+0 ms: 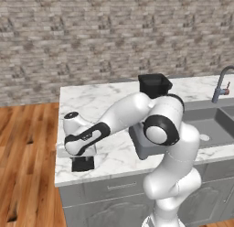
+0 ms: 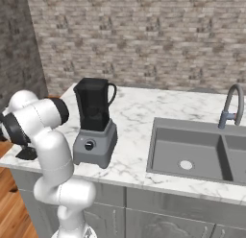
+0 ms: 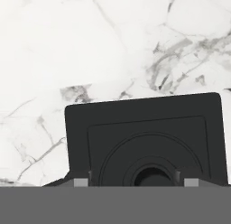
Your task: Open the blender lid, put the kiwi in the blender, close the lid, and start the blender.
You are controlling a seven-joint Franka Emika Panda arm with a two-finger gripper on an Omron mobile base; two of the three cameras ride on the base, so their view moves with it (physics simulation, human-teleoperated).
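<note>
Jaws of the robot's two-finger gripper (image 1: 82, 158) sit low over the flat black square blender lid (image 3: 146, 139), but the pictures do not show clearly how far apart they stand, and whether they pinch the lid cannot be told. In the hand view the lid lies on the white, grey-veined marble countertop (image 3: 90, 47); it has rounded corners, a raised inner square and a round recess at its middle. In the left base view the lid (image 1: 82, 164) rests near the counter's front left corner, directly beneath the hand.

The blender (image 2: 95, 124) stands on the same countertop (image 2: 134, 112), well apart from the lid and to its right. It has a grey boxy sloped base with a round dark knob on the front, and a tall black squarish jar with a side handle; the jar's top is open. In the left base view the white arm's elbow and dark joint cover most of the blender (image 1: 154, 85), leaving the jar's upper part and a piece of the base in sight.

A grey sunken sink (image 2: 192, 155) with a curved metal faucet (image 2: 231, 107) lies further right. Behind the counter runs a rough brick wall (image 2: 144, 35). Grey cabinet fronts (image 1: 109, 194) sit below, and a wooden plank floor (image 1: 27, 166) spreads to the left.
</note>
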